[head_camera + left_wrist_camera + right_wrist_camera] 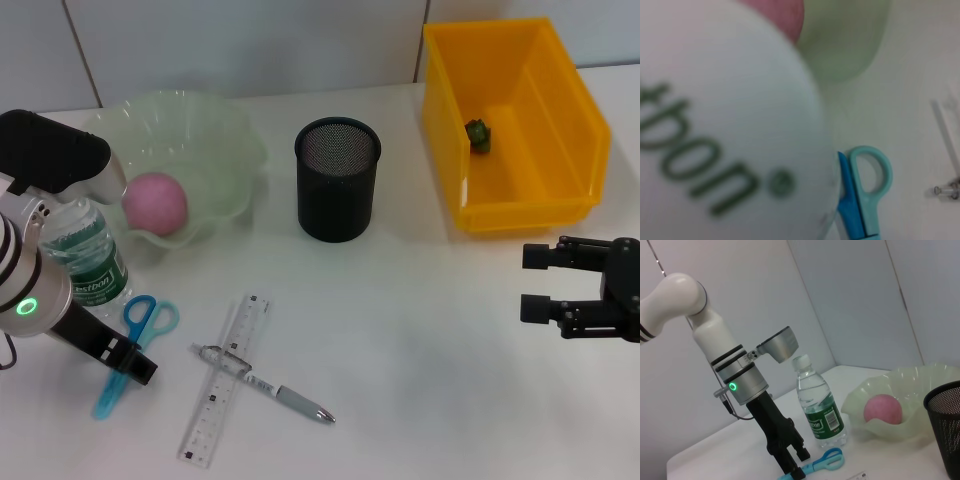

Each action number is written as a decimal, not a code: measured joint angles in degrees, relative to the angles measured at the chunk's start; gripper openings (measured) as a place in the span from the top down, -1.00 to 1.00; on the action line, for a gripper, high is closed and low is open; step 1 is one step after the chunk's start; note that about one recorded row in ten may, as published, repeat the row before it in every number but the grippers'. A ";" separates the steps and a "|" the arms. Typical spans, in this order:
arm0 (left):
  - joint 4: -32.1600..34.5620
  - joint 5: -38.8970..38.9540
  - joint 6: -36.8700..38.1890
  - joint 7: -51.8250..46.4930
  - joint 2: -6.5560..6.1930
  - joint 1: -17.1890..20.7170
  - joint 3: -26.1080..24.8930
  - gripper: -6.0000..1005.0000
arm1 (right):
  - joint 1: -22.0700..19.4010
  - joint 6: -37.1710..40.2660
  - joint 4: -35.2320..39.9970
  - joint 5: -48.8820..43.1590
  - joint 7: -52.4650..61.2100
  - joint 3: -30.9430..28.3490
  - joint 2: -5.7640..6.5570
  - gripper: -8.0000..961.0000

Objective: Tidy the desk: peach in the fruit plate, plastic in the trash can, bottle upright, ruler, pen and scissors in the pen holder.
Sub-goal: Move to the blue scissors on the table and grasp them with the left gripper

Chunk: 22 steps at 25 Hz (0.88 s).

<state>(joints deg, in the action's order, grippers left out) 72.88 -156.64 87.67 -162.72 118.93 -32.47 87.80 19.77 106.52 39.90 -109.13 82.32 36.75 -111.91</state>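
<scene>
Your bottle [88, 255] is standing upright just beside the fruit plate [215, 150], where the peach [155, 204] is already sitting. Your left gripper [128, 360] is hovering low beside the bottle, right over the scissors [135, 345]; its fingers are open. Farther from the plate, pen [270, 388] is lying across ruler [225, 378]. Your right gripper [532, 283] is waiting with fingers spread near the trash can [560, 120].

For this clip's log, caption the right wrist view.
Left gripper down by the scissors, bottle upright, peach in the fruit plate.
</scene>
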 joint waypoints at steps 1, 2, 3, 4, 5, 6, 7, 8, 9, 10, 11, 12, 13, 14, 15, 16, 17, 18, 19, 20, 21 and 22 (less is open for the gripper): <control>-0.20 0.03 -0.23 0.04 0.04 -0.04 -0.06 -0.43 | 0.01 -0.01 0.00 -0.04 0.00 -0.01 -0.04 -0.68; -0.20 0.03 -0.23 0.04 0.04 -0.04 -0.06 -0.43 | 0.01 -0.01 0.00 -0.04 0.00 -0.01 -0.04 -0.68; -0.23 0.04 -0.31 0.04 0.05 -0.05 -0.11 -0.43 | 0.11 -0.01 0.00 -0.06 0.00 -0.02 -0.05 -0.68; -0.27 0.07 -0.34 0.04 0.06 -0.06 -0.17 -0.42 | 0.11 -0.01 0.00 -0.06 0.00 -0.02 -0.05 -0.68; -0.28 0.12 -0.35 0.04 0.06 -0.08 -0.21 -0.42 | 0.16 -0.01 0.00 -0.06 0.00 -0.02 -0.06 -0.68; -0.33 0.18 -0.36 0.06 0.07 -0.17 -0.26 -0.42 | 0.26 -0.01 0.00 -0.08 0.01 -0.02 -0.10 -0.68; -0.33 0.18 -0.36 0.06 0.07 -0.17 -0.26 -0.42 | 0.26 -0.01 0.00 -0.08 0.01 -0.02 -0.10 -0.68; -0.41 0.19 -0.36 0.09 0.07 -0.22 -0.26 -0.42 | 0.31 -0.01 0.00 -0.09 0.03 -0.02 -0.13 -0.68; -0.55 0.19 -0.36 0.11 0.05 -0.29 -0.25 -0.42 | 0.31 -0.01 0.00 -0.09 0.03 -0.02 -0.13 -0.68; -0.72 0.19 -0.36 0.14 0.03 -0.37 -0.23 -0.42 | 0.32 -0.01 0.00 -0.10 0.03 -0.02 -0.13 -0.68; -0.87 0.19 -0.35 0.18 0.01 -0.42 -0.21 -0.42 | 0.33 -0.01 0.00 -0.11 0.04 -0.02 -0.15 -0.68; -1.00 0.17 -0.35 0.23 0.01 -0.51 -0.19 -0.42 | 0.33 -0.01 0.00 -0.11 0.04 -0.02 -0.15 -0.68; -1.05 0.15 -0.34 0.26 0.02 -0.53 -0.17 -0.42 | 0.33 -0.01 0.00 -0.12 0.04 -0.02 -0.15 -0.68; -1.08 0.05 -0.30 0.28 0.07 -0.57 -0.12 -0.42 | 0.35 -0.01 0.00 -0.12 0.04 -0.02 -0.15 -0.68; -1.08 0.05 -0.30 0.28 0.07 -0.57 -0.12 -0.42 | 0.35 -0.01 0.00 -0.12 0.04 -0.02 -0.15 -0.68; -1.12 0.03 -0.14 0.27 0.09 -0.63 -0.10 -0.42 | 0.36 0.00 0.00 -0.12 0.04 -0.02 -0.15 -0.68; -1.14 0.02 0.03 0.24 0.09 -0.73 -0.08 -0.42 | 0.39 -0.01 0.00 -0.12 0.04 -0.02 -0.15 -0.68; -1.16 0.02 0.43 0.18 0.09 -1.01 -0.03 -0.42 | 0.43 0.00 0.00 -0.12 0.04 -0.02 -0.15 -0.68; -1.16 0.02 0.43 0.18 0.09 -1.01 -0.03 -0.42 | 0.43 0.00 0.00 -0.12 0.04 -0.02 -0.15 -0.68; -1.16 0.02 0.69 0.11 0.08 -1.17 -0.02 -0.42 | 0.47 0.00 0.00 -0.12 0.04 -0.02 -0.15 -0.68; -1.16 0.02 0.97 0.03 0.08 -1.30 -0.05 -0.42 | 0.47 0.00 0.00 -0.12 0.04 -0.02 -0.15 -0.68; -1.17 0.02 1.28 -0.04 0.07 -1.40 -0.11 -0.41 | 0.49 0.00 0.00 -0.12 0.04 -0.02 -0.15 -0.68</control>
<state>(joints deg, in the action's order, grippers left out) 71.71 -156.62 88.95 -162.75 119.00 -33.87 87.69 20.26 106.52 39.90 -109.25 82.35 36.73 -112.06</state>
